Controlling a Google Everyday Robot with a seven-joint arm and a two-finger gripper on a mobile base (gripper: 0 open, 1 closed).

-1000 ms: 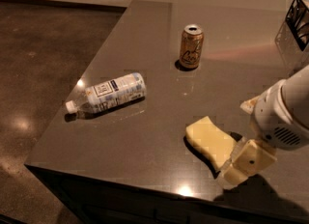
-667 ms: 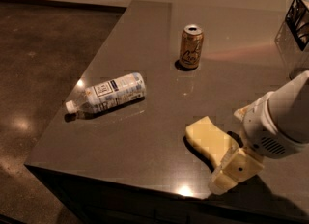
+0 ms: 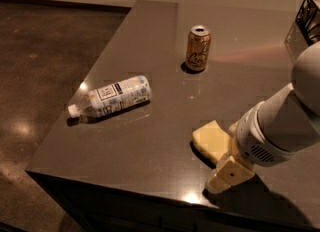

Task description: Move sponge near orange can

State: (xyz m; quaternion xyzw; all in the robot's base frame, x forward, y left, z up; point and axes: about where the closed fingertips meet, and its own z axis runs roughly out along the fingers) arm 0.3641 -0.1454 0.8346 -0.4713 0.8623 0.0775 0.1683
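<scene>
- A pale yellow sponge (image 3: 211, 140) lies flat on the dark worktop (image 3: 150, 146), close to the near edge and to the right of that edge's middle. It is a soft foam block with no markings that I can see, and its visible left side curves gently.
- The sponge's right end is hidden behind the robot's white arm (image 3: 280, 126), which reaches in from the right side of the worktop.
- The gripper (image 3: 226, 172) sits low over the worktop at the sponge's right end, just inside the near edge. From where I stand it cannot be told whether it is clamped on the foam or clear of it.
- The orange can (image 3: 198, 48) stands upright toward the far side of the worktop, well apart from the sponge. It has orange-gold sides, a silver top and dark lettering.
- A bare, glossy stretch of worktop runs between the sponge and the can, catching a few points of ceiling light.
- A clear plastic bottle (image 3: 112, 96) with a white label lies on its side near the left edge. Its cap points toward the near left corner, and it is well apart from both the sponge and the can.
- Part of a wire basket (image 3: 306, 21) shows at the far right of the worktop.
- The near edge runs just in front of the sponge and gripper, and beyond the left edge the worktop drops to a polished floor (image 3: 40, 76).
</scene>
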